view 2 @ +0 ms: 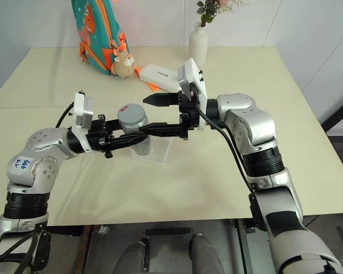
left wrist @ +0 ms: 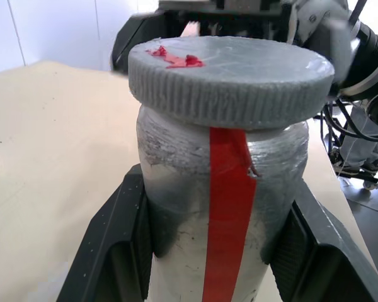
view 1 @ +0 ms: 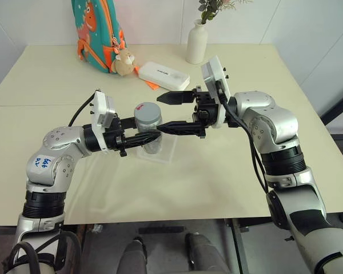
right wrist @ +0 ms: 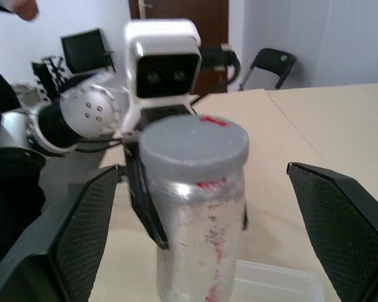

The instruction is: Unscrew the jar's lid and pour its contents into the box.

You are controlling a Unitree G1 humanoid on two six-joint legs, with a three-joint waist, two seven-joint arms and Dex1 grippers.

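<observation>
The clear jar (view 1: pixel 150 136) with a red strip down its side is held upright well above the transparent box (view 1: pixel 169 154). My left gripper (view 1: pixel 152 137) is shut on the jar's body, its fingers (left wrist: pixel 123 245) pressing both sides. The grey lid (left wrist: pixel 230 75), marked with red, sits on the jar. My right gripper (view 1: pixel 161 113) reaches in from the right and stands open, its fingers (right wrist: pixel 340 220) wide on either side of the lid (right wrist: pixel 194 148) without touching it. I cannot make out the contents through the jar's wall.
At the table's back stand a white vase with flowers (view 1: pixel 197 41), a white rectangular case (view 1: pixel 163 75) and a colourful backpack with a plush toy (view 1: pixel 98 31). The table's front edge runs close below my arms.
</observation>
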